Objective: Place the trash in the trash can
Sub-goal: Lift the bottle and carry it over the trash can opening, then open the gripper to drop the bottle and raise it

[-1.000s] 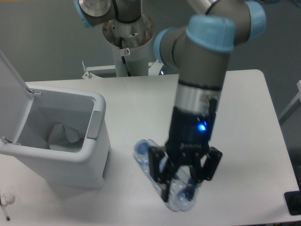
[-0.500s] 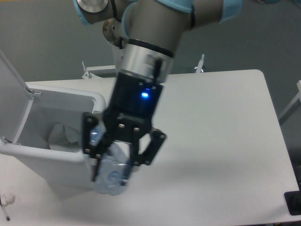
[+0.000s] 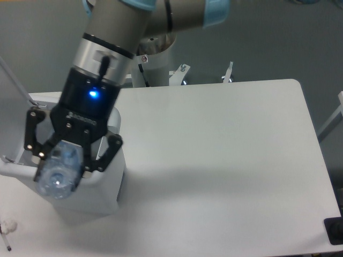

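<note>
Camera view | end effector [image 3: 60,160] clamped on bottle [image 3: 58,174] | carried from table [image 3: 225,160] to above trash can [image 3: 107,187] | release looks next

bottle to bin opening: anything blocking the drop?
Nothing visible. The end effector holds the bottle right over the bin, lid swung up and back at left. The arm hides the opening itself.
</note>
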Action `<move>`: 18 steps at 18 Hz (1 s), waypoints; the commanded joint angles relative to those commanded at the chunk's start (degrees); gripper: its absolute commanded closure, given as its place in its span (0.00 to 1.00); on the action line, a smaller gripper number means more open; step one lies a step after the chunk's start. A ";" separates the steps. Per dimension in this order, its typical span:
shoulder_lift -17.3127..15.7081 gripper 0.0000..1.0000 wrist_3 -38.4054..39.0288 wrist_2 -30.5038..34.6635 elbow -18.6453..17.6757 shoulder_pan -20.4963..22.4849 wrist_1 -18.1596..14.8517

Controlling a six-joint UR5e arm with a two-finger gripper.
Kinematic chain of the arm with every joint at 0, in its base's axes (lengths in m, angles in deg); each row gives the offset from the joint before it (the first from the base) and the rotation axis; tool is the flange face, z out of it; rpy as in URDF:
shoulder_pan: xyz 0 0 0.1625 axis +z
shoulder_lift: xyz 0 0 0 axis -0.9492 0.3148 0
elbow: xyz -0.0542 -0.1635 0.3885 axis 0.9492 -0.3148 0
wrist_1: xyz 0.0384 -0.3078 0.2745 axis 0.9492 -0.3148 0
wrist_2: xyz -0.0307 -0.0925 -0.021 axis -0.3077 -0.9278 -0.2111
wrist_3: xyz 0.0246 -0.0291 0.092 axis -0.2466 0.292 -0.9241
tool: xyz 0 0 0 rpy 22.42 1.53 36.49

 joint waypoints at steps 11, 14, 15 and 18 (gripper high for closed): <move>-0.27 0.00 -0.79 4.72 -0.97 5.09 -0.52; -0.27 0.00 -5.52 11.40 -2.63 7.29 -1.14; -0.88 0.00 -7.02 13.86 -3.95 7.82 -2.01; -5.26 0.00 -13.34 18.46 -9.83 14.04 -4.30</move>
